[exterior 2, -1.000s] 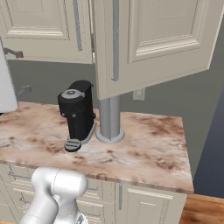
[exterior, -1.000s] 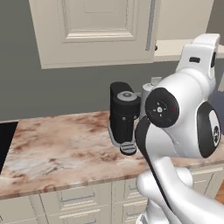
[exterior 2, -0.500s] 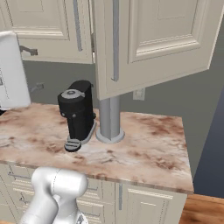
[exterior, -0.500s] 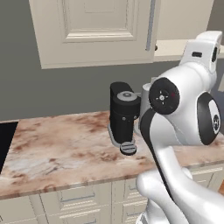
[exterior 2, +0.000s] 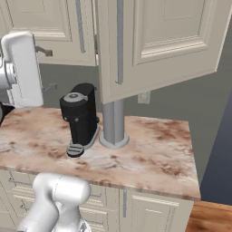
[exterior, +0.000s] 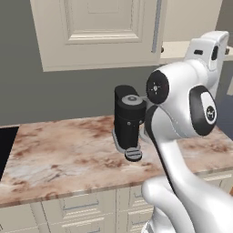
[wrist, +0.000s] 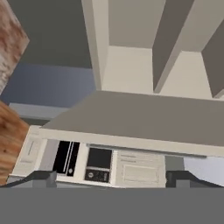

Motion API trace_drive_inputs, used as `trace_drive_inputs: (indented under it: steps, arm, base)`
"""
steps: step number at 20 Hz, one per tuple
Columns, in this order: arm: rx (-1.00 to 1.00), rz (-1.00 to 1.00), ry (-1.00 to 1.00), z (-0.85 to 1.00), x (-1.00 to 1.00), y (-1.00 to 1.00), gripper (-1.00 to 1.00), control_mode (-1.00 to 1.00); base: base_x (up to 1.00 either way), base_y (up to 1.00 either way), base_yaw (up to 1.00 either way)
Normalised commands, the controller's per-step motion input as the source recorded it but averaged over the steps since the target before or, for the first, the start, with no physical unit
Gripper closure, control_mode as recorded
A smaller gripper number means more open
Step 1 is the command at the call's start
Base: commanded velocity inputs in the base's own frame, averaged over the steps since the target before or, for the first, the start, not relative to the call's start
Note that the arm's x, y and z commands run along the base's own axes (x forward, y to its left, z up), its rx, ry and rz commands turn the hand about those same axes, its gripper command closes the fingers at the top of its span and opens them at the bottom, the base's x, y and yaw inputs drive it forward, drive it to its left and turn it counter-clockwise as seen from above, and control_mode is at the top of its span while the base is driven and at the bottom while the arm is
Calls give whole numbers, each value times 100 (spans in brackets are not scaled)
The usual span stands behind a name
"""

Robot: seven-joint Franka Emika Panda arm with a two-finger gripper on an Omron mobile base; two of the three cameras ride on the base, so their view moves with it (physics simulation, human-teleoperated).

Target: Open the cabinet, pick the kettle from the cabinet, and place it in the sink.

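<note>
Cabinet (exterior 2: 154,41) door is swung wide open; kettle isn't spotted from here, probably inside; gripper (wrist: 109,177) is spread open, holding nothing; robot should aim it inward before reaching, minding the coffee machine (exterior 2: 79,115).

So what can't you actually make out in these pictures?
- Inside of the cream wall cabinet: in the right base view its swung-open door hides the shelves, so no kettle can be made out.
- Grey cylinder to the right of the black coffee machine: the door covers its top.
- Black cooktop: cut off by the left base view's left edge.
</note>
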Motion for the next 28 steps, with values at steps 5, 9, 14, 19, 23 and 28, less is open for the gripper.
trace_drive_inputs:
  steps: [5,9,14,19,23,28]
  arm:
    - [0,-5,0,-1,28,0,-100,-100]
    - [1,-5,0,-8,26,0,-100,-100]
    - [2,-4,0,-13,25,-2,-100,-100]
    - [1,-4,0,-10,22,-8,-100,-100]
    - [1,-3,0,-2,19,-23,-100,-100]
    - [1,-2,0,0,20,-26,-100,-100]
  base:
    - [0,0,0]
    - [0,0,0]
    - [0,0,0]
    - [0,0,0]
    - [0,0,0]
    - [0,0,0]
